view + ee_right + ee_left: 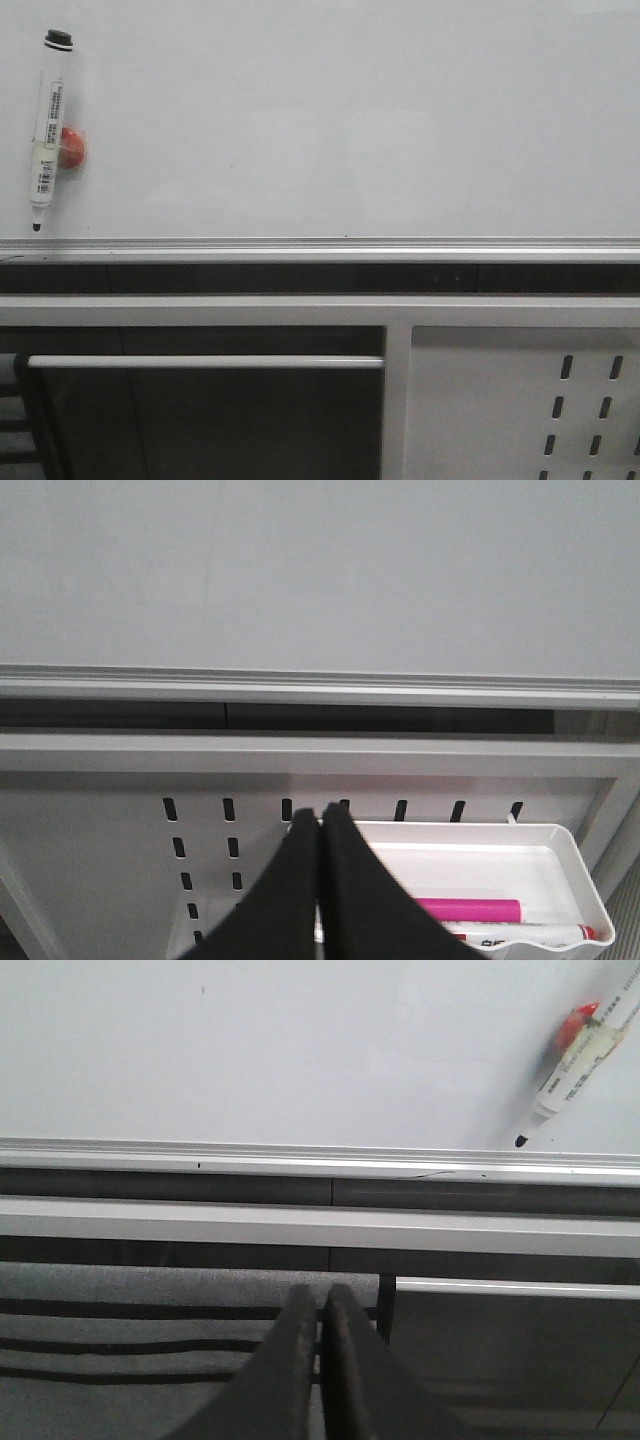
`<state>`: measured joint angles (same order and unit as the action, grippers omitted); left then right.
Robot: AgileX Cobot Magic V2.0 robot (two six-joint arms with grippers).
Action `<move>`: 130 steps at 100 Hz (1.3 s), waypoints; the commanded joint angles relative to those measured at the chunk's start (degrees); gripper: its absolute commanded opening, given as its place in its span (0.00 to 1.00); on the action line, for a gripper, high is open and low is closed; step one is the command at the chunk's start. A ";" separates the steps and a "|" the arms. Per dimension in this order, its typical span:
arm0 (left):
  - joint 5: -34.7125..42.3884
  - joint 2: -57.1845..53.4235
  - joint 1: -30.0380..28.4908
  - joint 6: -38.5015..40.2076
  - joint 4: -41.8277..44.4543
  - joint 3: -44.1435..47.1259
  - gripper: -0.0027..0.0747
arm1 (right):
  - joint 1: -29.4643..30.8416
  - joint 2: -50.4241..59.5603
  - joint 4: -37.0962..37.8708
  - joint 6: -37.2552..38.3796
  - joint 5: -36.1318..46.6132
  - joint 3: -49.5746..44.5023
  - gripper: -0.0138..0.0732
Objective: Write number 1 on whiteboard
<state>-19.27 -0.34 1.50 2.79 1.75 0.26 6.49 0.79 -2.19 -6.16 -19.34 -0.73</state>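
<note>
My left fingers are pressed together with no gap and nothing between them, hanging in front of the dark frame below the whiteboard and touching none of it. My right fingers are likewise closed flat on each other and hold nothing; they sit in front of a perforated grey metal panel and a white plastic tray hooked on it.

The whiteboard is smooth, glossy and white-grey, filling the upper part of the front view, with a ribbed silver aluminium rail along its bottom edge. I see no black stroke on it anywhere: the surface is unmarked in all three views. At its left side in the front view a white marker pen stands nearly upright, black cap up and dark tip down just above the rail, stuck on at a round red magnet.

In the tray lie a pink marker and a second white-bodied one with a red end, partly hidden behind my right fingers. Below the rail run dark and pale horizontal bars of the stand.
</note>
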 commanded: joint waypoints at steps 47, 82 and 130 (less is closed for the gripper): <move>3.92 -1.46 0.03 0.34 5.07 1.28 0.01 | 0.32 0.87 -0.27 -0.21 1.26 -1.60 0.07; 6.39 -1.46 0.03 0.34 6.33 1.28 0.01 | 0.32 0.87 -0.27 -0.21 6.81 -1.60 0.07; 34.68 -1.46 0.03 0.34 5.93 1.28 0.01 | 0.32 0.87 -0.27 -0.21 25.45 -1.60 0.07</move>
<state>9.45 -0.34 1.50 2.79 8.02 0.26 6.49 0.79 -2.43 -6.16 0.00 -0.73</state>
